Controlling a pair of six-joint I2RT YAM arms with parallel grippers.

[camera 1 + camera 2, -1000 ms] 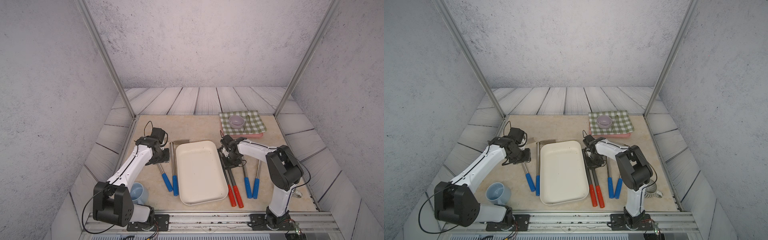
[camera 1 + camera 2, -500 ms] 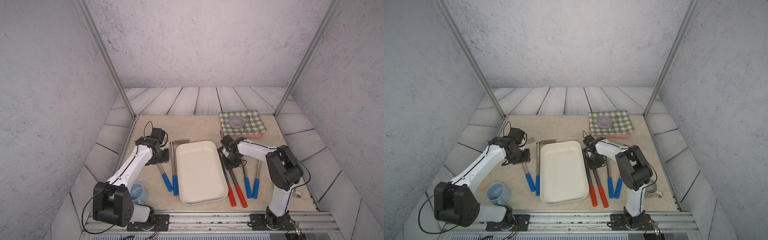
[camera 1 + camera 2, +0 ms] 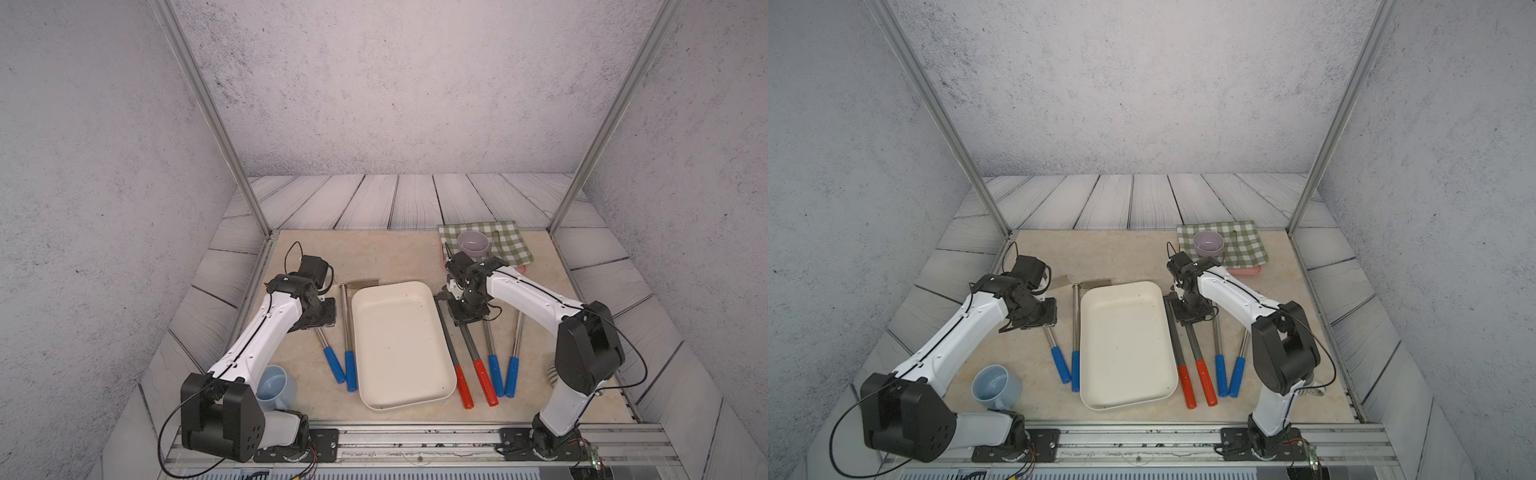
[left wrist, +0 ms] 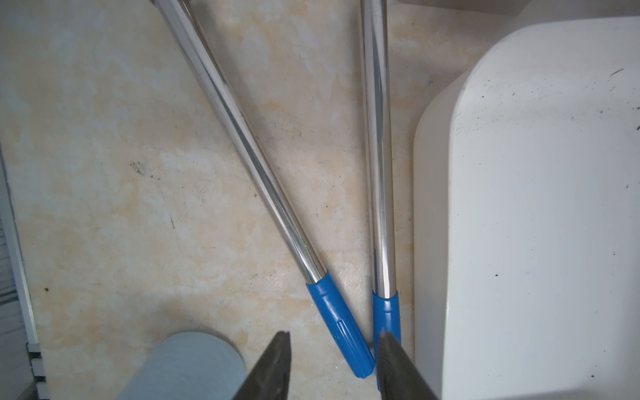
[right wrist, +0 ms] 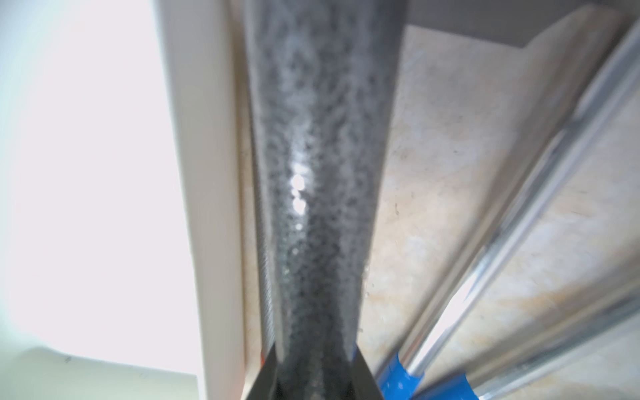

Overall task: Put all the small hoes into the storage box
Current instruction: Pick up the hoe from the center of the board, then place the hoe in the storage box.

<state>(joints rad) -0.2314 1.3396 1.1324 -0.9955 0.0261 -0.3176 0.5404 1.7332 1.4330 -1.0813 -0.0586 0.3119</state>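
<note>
The cream-white storage box (image 3: 399, 340) (image 3: 1125, 345) lies mid-table. My right gripper (image 3: 467, 320) (image 5: 313, 349) is just right of its rim (image 5: 204, 207). It is shut on the dark speckled shaft (image 5: 311, 173) of a red-handled tool (image 3: 485, 384) (image 3: 1205, 382). I take this tool for the small hoe; the gripper hides its head. It is held off the table beside the box. My left gripper (image 3: 320, 318) (image 4: 334, 334) hangs open and empty above two blue-handled tools (image 4: 339, 332) left of the box (image 4: 536, 207).
A second red-handled tool (image 3: 462, 386) lies against the box's right side. Right of it are two blue-handled tools (image 3: 495, 376). A flat blade (image 3: 361, 284) sits by the box's far left corner. A blue cup (image 3: 274, 386) stands front left; a checked cloth (image 3: 507, 245) with a bowl (image 3: 473, 243) lies back right.
The right gripper's jaws closed a little on the dark shaft, and that tool's red handle end swung slightly right. The left arm has moved slightly.
</note>
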